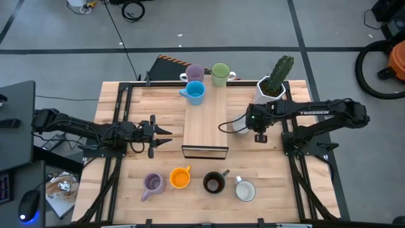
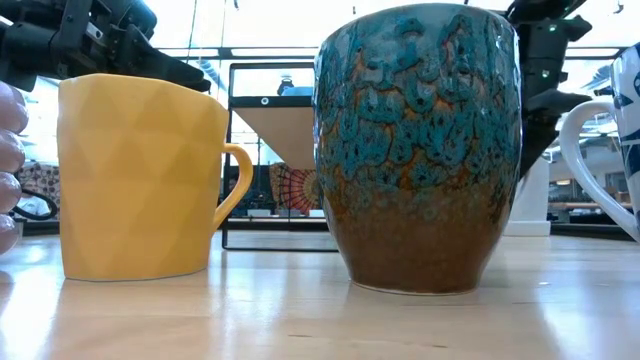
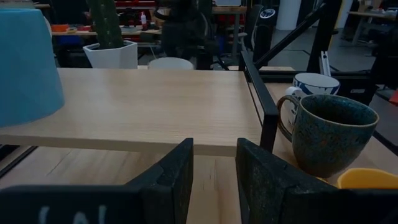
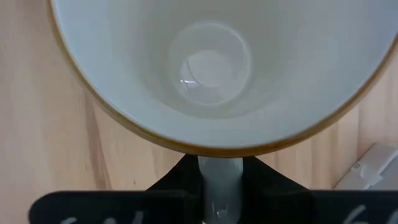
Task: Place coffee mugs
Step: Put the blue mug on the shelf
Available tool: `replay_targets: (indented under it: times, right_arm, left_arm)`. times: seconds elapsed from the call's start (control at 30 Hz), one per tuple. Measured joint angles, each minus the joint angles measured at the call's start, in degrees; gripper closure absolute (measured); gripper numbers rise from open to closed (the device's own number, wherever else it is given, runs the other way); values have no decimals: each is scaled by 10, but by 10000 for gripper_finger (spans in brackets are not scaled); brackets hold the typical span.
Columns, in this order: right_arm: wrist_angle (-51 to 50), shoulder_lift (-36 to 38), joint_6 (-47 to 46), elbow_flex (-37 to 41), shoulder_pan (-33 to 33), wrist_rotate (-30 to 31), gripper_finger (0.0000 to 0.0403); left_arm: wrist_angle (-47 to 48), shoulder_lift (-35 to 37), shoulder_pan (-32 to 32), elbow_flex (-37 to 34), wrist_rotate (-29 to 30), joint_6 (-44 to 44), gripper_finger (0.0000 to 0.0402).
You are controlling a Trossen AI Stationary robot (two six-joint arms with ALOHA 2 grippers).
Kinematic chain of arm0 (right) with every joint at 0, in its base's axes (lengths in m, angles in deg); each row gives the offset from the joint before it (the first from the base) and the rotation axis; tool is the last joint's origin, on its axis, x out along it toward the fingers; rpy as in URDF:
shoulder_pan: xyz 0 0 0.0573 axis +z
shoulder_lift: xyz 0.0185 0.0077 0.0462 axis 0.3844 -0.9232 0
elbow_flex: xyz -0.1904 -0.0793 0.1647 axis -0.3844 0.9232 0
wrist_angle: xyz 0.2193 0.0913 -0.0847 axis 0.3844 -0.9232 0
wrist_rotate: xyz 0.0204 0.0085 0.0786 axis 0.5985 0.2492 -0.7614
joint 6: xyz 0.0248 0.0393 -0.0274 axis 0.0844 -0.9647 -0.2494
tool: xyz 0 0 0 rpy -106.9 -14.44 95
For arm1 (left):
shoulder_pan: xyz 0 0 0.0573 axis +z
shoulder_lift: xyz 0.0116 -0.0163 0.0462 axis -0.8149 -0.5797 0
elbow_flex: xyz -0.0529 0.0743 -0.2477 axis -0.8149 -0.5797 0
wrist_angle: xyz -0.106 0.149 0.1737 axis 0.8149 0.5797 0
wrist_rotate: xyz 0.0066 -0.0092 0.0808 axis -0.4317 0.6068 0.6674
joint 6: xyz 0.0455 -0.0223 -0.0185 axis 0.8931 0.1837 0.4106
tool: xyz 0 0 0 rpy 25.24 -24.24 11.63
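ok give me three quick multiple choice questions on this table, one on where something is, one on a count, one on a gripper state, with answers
1. Where is the cactus pot?
A. back right of the table
B. front left corner
C. on the raised shelf

2. How many mugs stand in the front row?
A. two
B. four
C. six

3. What is the right gripper doing?
A. hanging open over the floor
B. shut on a white mug's handle
C. holding the cactus

Answers:
1 A, it stands beside the right arm's side at the back.
2 B: lilac mug, orange mug, dark mug, white-and-blue mug.
3 B, its fingers pinch the white mug by the handle.
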Motion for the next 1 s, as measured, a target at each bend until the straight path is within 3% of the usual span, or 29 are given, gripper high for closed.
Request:
replay_targets:
  times: [0.6, 1.0]
  right_arm:
    - [-7, 90, 17, -1, -58, -9, 349]
    - [-85, 88, 9, -83, -77, 21, 349]
  left_arm:
    - [0, 0, 0, 0, 0, -10, 271]
    - [0, 0, 0, 0, 0, -5, 271]
